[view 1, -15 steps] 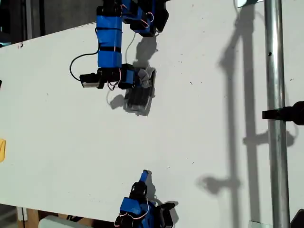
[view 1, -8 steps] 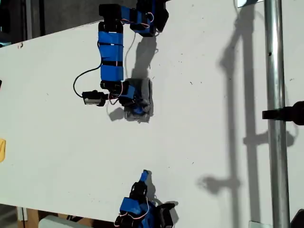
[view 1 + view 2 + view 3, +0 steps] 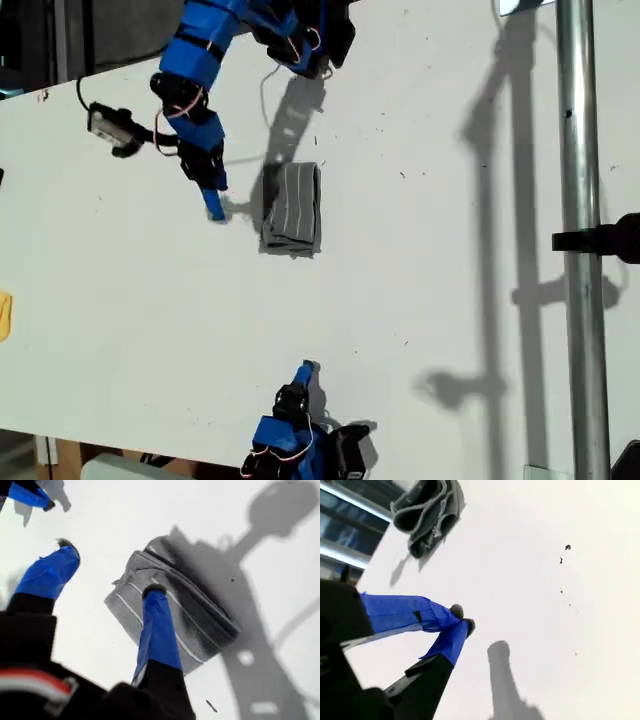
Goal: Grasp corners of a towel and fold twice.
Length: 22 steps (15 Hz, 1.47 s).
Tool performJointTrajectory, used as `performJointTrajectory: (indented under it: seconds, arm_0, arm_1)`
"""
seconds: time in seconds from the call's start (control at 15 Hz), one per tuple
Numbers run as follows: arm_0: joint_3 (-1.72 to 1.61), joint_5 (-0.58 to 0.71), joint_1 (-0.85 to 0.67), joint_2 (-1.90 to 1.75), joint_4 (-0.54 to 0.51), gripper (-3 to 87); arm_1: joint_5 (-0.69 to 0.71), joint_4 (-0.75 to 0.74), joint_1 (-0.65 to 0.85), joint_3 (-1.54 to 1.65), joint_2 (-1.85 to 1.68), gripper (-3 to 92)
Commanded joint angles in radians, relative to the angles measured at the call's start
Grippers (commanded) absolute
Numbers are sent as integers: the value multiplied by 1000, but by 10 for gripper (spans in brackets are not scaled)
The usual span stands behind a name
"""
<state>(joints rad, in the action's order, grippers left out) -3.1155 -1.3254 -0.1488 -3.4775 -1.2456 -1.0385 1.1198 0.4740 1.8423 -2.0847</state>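
The towel (image 3: 292,208) lies folded into a small grey striped rectangle on the white table (image 3: 450,330), in the upper middle of the exterior view. Its layered edges show in the first wrist view, towel (image 3: 200,610), with a squared corner (image 3: 114,600) nearest the fingers. My first gripper (image 3: 213,203) is open and holds nothing, just off the towel toward the exterior view's left; the first wrist view shows its gripper (image 3: 110,570) with the jaws wide apart. My second gripper (image 3: 304,371) is shut and holds nothing at the exterior view's bottom edge, far from the towel (image 3: 427,510).
A metal pole (image 3: 580,200) with a black clamp (image 3: 600,240) runs down the exterior view's right side and casts long shadows on the table. A yellow object (image 3: 4,316) sits at that view's left edge. The table's far edge runs past the first arm's base.
My first gripper has let go of the towel, opened and swung away toward the exterior view's upper left. The towel now lies flat and folded. The second arm has not moved.
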Motion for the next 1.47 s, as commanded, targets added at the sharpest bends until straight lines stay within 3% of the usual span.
performJointTrajectory:
  seconds: [0.0, 0.2, 0.33, 0.47, 0.53, 0.6, 1.0, 1.4]
  arm_0:
    - [-8, -78, 9, 2, -37, 20]
    - [-8, -95, 67, 2, -37, 29]
    - [-8, -35, 83, 2, -38, 28]
    - [-6, 264, 80, 2, -38, 26]
    - [-6, 405, 81, 2, -37, 23]
    - [-6, 397, 80, 2, -37, 20]
    - [-6, 397, 78, 2, -37, 20]
    - [-6, 397, 78, 2, -37, 20]
  arm_1:
    - [-32, 60, 23, 232, -408, 17]
    - [-153, 186, -49, 591, -808, -2]
    - [-324, 296, -98, 854, -1190, -2]
    - [-482, 327, -123, 989, -1204, 0]
    - [-532, 327, -107, 1058, -1204, 57]
    - [-499, 334, -110, 1048, -1198, 117]
    - [-482, 339, -285, 1048, -1200, 117]
    - [-482, 339, -318, 1048, -1200, 117]
